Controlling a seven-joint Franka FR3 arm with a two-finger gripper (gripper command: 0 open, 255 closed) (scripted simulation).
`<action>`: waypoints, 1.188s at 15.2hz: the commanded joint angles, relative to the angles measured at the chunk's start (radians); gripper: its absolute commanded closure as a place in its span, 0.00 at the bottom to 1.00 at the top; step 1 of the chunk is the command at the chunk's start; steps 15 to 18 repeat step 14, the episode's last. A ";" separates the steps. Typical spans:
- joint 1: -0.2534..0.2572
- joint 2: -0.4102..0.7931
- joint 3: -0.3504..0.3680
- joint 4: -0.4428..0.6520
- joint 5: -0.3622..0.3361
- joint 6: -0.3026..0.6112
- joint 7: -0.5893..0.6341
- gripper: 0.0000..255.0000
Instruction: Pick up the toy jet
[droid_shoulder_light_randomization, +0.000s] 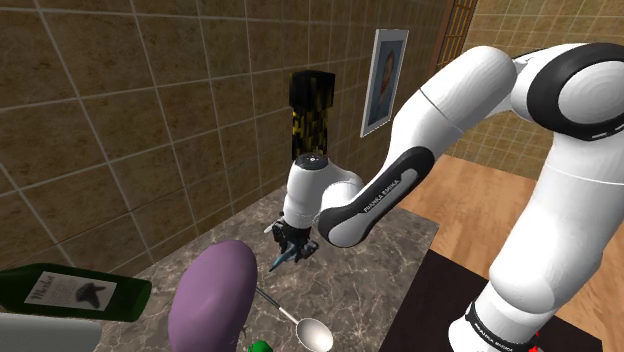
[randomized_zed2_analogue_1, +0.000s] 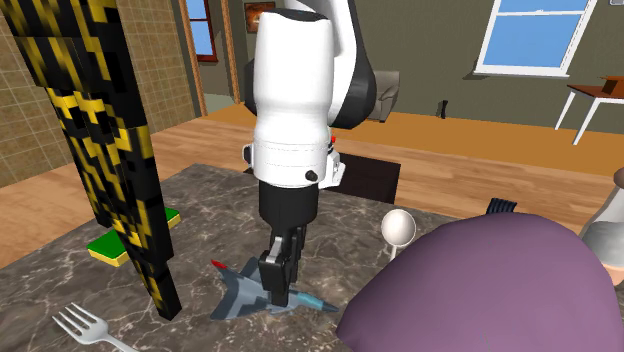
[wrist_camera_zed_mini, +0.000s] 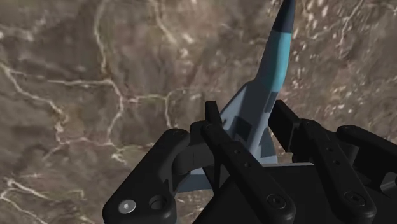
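Note:
The toy jet (wrist_camera_zed_mini: 272, 73) is grey-blue with a dark nose and a red tail tip. My black gripper (wrist_camera_zed_mini: 247, 116) is shut on its body, with the fingers clasping the fuselage from both sides. In the second exterior view the gripper (randomized_zed2_analogue_1: 277, 288) points straight down and the jet (randomized_zed2_analogue_1: 238, 297) sits at or just above the marble counter (randomized_zed2_analogue_1: 200, 200); I cannot tell whether it touches. From the shoulder view, the jet (droid_shoulder_light_randomization: 282, 258) pokes out below the gripper (droid_shoulder_light_randomization: 293, 246), nose slanting down.
A tall black-and-yellow block (randomized_zed2_analogue_1: 110, 140) stands close beside the jet. A large purple rounded object (droid_shoulder_light_randomization: 210, 295), a spoon (droid_shoulder_light_randomization: 310, 330), a green bottle (droid_shoulder_light_randomization: 70, 290), a fork (randomized_zed2_analogue_1: 85, 328) and a green-yellow sponge (randomized_zed2_analogue_1: 115, 245) lie around it.

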 joint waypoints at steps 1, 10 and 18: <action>-0.012 -0.026 0.018 0.003 0.046 -0.021 -0.034 1.00; -0.030 -0.157 0.054 0.024 0.243 -0.129 -0.180 1.00; -0.028 -0.185 0.052 0.033 0.280 -0.158 -0.207 1.00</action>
